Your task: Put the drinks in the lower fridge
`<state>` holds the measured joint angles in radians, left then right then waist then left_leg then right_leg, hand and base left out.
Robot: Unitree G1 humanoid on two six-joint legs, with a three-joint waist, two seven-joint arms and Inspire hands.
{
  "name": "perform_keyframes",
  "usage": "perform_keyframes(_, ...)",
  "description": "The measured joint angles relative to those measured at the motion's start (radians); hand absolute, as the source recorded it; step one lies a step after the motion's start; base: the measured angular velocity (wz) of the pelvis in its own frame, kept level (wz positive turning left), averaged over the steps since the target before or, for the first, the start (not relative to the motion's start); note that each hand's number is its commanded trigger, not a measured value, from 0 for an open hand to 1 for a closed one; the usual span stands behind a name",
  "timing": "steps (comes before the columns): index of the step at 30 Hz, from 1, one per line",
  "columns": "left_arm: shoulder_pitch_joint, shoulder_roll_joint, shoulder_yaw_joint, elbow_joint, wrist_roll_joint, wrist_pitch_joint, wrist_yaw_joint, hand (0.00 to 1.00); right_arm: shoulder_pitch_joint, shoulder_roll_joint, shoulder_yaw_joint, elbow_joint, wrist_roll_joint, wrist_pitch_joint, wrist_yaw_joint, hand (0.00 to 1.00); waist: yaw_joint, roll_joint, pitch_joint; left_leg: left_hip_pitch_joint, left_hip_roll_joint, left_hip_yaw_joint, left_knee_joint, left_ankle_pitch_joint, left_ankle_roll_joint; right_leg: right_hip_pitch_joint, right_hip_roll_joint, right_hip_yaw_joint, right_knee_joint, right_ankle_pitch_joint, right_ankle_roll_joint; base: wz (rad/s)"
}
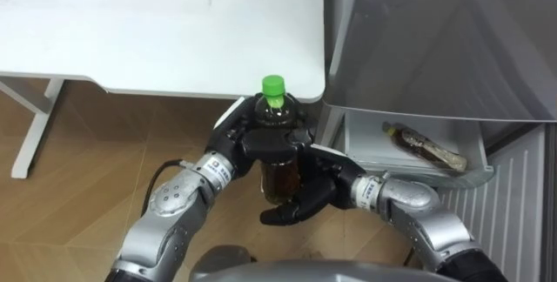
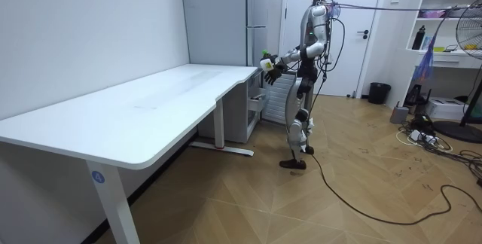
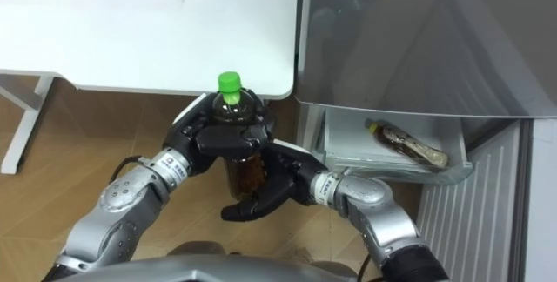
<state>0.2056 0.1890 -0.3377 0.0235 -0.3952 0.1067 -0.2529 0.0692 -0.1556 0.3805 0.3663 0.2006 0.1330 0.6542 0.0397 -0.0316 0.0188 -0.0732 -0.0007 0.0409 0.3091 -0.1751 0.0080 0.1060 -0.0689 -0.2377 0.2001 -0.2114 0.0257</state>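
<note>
Left hand (image 1: 235,140) clenched round shoulder of green-capped bottle (image 1: 280,177); right hand (image 1: 305,197), fingers straight, props its base, likely steadying. Fridge drawer (image 1: 477,165) at 3 o'clock holds brown bottle (image 1: 424,145).

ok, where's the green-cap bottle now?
Bottle sits mid eye view, upright in the left robot hand, right robot hand under it, just off the desk corner, left of the fridge drawer.

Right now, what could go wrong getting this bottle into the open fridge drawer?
The bottle is gripped near its top by the left hand, the right hand only cupping it from below, so it might slip during the move. The drawer already holds a second bottle lying down; setting this one in could knock it.
</note>
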Motion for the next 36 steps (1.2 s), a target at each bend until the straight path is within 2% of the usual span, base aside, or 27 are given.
perform_keyframes(6,0.001,0.003,-0.003,0.005,0.017,-0.002,-0.003,1.00,0.001,-0.001,0.006,0.002,0.005,0.000,-0.005,0.00,-0.001,0.000,0.0000,0.000,0.001,0.000,-0.003,0.000,0.000,0.001,0.001,0.000,0.001,0.000,0.000,0.00)
perform_keyframes(7,0.002,0.004,-0.003,0.005,0.017,-0.003,-0.003,1.00,0.001,-0.001,0.007,0.002,0.005,0.000,-0.005,0.15,-0.001,0.001,0.0001,0.000,0.001,0.000,-0.004,0.000,0.000,0.004,0.001,0.000,0.001,0.000,0.000,0.00)
perform_keyframes(8,0.004,0.004,-0.003,0.005,0.017,-0.004,-0.003,1.00,0.001,-0.001,0.008,0.002,0.004,0.000,-0.005,0.39,-0.001,0.001,0.0001,0.001,0.001,0.000,-0.004,0.000,0.000,0.005,0.001,0.000,0.001,0.000,0.000,0.00)
perform_keyframes(9,0.007,0.004,-0.003,0.005,0.017,-0.004,-0.004,1.00,0.001,-0.001,0.010,0.003,0.004,0.000,-0.005,0.49,-0.002,0.001,0.0001,0.004,0.001,0.000,-0.004,0.000,0.000,0.007,0.001,0.000,0.001,0.000,0.000,0.00)
perform_keyframes(12,0.007,0.004,-0.003,0.006,0.017,-0.004,-0.004,1.00,0.001,-0.001,0.012,0.003,0.004,0.000,-0.005,1.00,-0.002,0.002,0.0010,0.013,0.002,0.002,-0.007,0.000,-0.001,0.012,0.001,0.001,0.002,0.000,0.000,0.00)
perform_keyframes(18,0.008,0.009,-0.028,0.007,0.017,-0.025,-0.006,1.00,0.001,-0.003,0.011,0.005,0.006,0.001,-0.018,1.00,-0.004,0.008,0.0037,0.016,0.003,0.003,-0.009,-0.001,-0.001,0.013,0.001,0.001,0.002,0.000,0.000,0.00)
perform_keyframes(28,0.008,0.011,-0.044,0.006,0.006,-0.028,-0.034,1.00,0.001,-0.017,0.030,0.007,0.008,-0.001,-0.032,1.00,-0.003,0.012,-0.0032,0.019,0.001,0.005,-0.008,-0.001,-0.001,0.015,0.001,0.002,-0.013,0.001,-0.001,0.00)
perform_keyframes(36,0.008,0.011,-0.043,0.010,-0.028,-0.030,-0.042,1.00,0.001,-0.017,0.034,0.010,0.009,-0.005,-0.030,1.00,-0.004,0.009,-0.0014,0.033,0.002,0.014,-0.023,-0.001,-0.002,0.020,0.001,0.007,-0.012,0.001,-0.001,-0.03)
